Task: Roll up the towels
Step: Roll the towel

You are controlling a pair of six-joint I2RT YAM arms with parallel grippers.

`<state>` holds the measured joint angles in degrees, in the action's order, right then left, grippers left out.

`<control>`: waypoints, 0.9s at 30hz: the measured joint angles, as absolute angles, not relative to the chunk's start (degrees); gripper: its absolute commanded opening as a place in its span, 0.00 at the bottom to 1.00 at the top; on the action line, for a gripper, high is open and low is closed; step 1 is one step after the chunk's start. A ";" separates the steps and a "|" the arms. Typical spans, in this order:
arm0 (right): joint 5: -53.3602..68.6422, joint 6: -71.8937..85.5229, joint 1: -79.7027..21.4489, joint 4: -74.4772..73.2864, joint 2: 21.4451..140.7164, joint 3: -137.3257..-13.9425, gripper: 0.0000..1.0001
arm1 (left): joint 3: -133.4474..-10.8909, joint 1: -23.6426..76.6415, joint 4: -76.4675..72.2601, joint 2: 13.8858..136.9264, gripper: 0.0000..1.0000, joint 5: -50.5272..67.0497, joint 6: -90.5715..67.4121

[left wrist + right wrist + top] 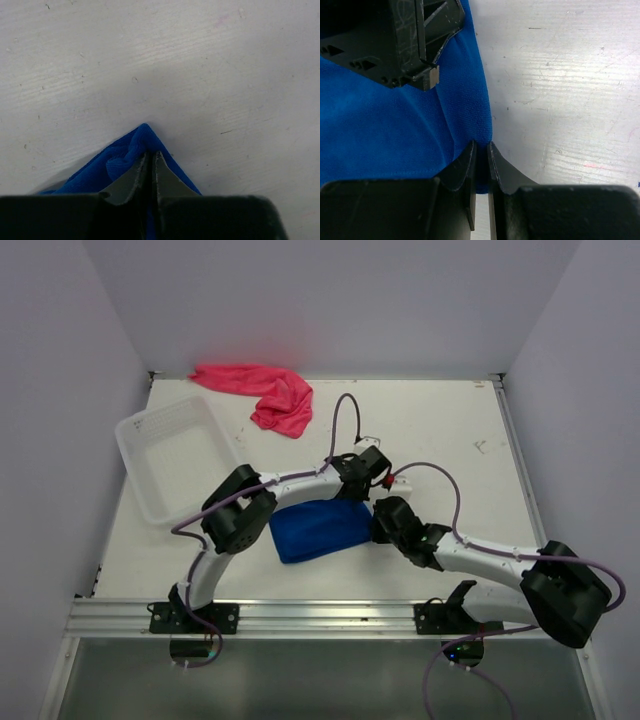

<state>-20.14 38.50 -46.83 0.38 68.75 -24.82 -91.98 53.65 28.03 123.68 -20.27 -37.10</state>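
Observation:
The blue towel [318,530] lies folded flat on the table between the two arms. My left gripper [362,496] is at its far right corner. In the left wrist view the left gripper [151,154] is shut on that bunched corner of the blue towel [122,161]. My right gripper [379,525] is at the towel's right edge, just nearer than the left. Its wrist view shows the right gripper [481,145] shut on the hem of the blue towel [390,130], with the left gripper's body [415,40] just above. The pink-red towel [262,392] lies crumpled at the back.
A white slotted basket [150,440] stands at the left of the table, close to the left arm's elbow. White walls close in the table on the left, back and right. A metal rail [320,618] runs along the near edge.

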 measured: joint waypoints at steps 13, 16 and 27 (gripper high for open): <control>-21.63 38.46 -47.62 0.38 66.32 -23.64 0.00 | -92.64 53.65 27.42 124.14 0.00 -19.03 -39.59; -22.48 38.26 -48.16 0.14 65.84 -23.64 0.00 | -91.37 53.54 25.85 123.39 0.00 -18.50 -40.16; -29.58 36.18 -53.78 -2.26 65.39 -23.66 0.00 | -79.18 51.31 12.60 115.66 0.00 -11.62 -42.76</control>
<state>-29.58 36.18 -53.78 -2.26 65.39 -23.66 -79.18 51.31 12.60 115.66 -11.62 -42.76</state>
